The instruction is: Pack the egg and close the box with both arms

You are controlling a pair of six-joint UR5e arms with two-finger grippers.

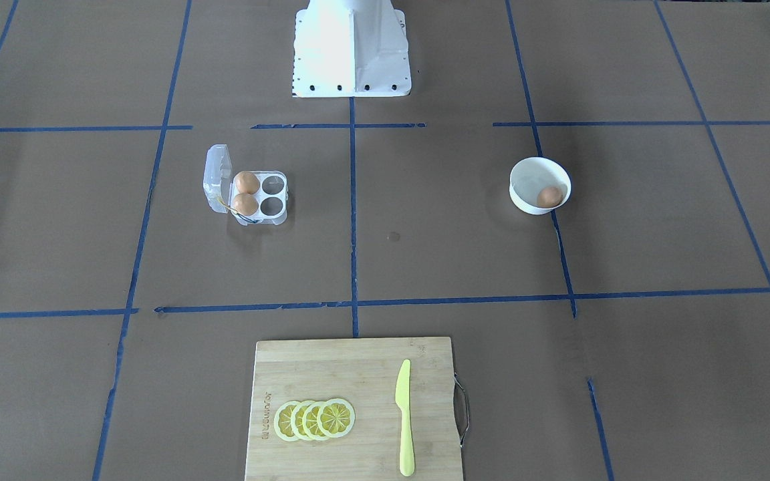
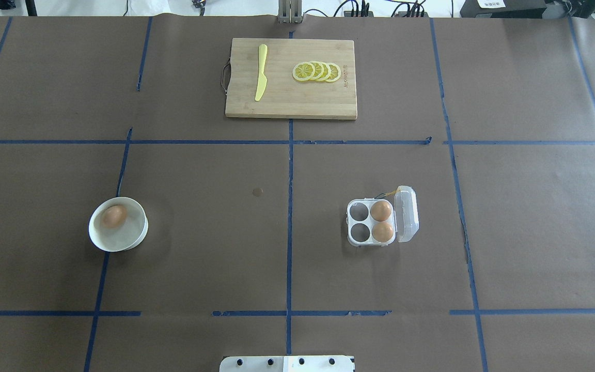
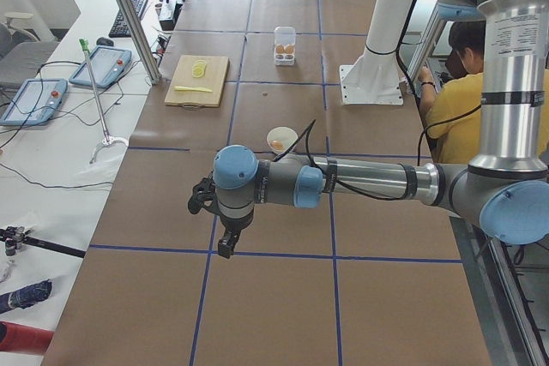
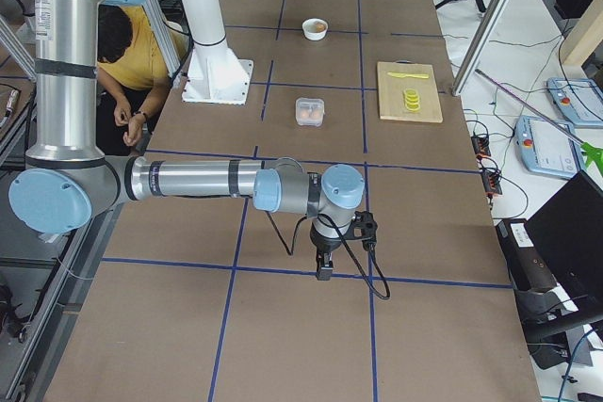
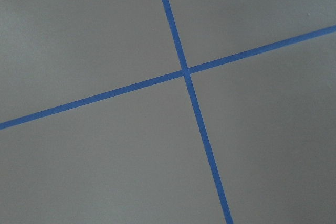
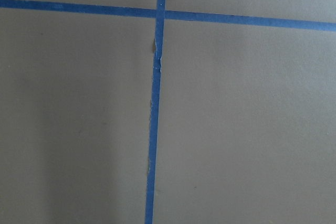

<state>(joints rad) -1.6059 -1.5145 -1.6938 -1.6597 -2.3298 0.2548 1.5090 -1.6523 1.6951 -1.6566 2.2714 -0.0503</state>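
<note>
One orange-brown egg lies in a round white bowl, also seen from overhead. The clear four-cell box stands open with its lid tipped back. Two eggs fill the cells beside the hinge; the other two cells are empty. Both arms are outside the overhead and front views. The left gripper hangs over bare table near the left end; the right gripper hangs over bare table near the right end. I cannot tell whether either is open or shut. Both wrist views show only brown table and blue tape.
A wooden cutting board with lemon slices and a yellow knife lies at the far middle. The white pedestal stands at the robot's side. A person in yellow sits behind the robot.
</note>
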